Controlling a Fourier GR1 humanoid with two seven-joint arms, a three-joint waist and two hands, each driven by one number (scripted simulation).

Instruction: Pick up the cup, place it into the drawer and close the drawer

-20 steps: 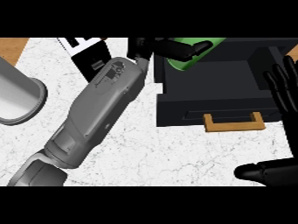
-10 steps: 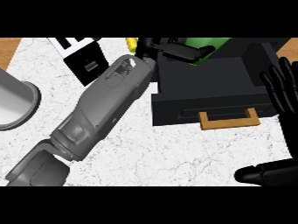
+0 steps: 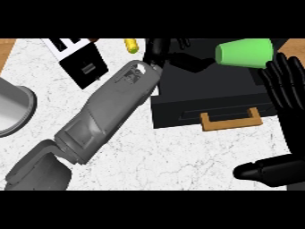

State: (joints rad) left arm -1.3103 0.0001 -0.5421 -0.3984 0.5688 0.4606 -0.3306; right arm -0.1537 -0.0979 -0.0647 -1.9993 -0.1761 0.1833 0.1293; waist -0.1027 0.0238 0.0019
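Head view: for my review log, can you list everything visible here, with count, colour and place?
green plastic cup: one, green, top right, over the far end of the drawer box
black drawer box: one, black, centre right
tan handle: one, tan, on the drawer box's near face
grey metal cylinder: one, grey, left edge
black-and-white box: one, black and white, top, left of centre
small yellow object: one, yellow, top centre, partly hidden
white marble counter: one, white, under everything
left hand: one, black, top centre, just left of the cup
right hand: one, black, open, resting at the right edge, fingers up
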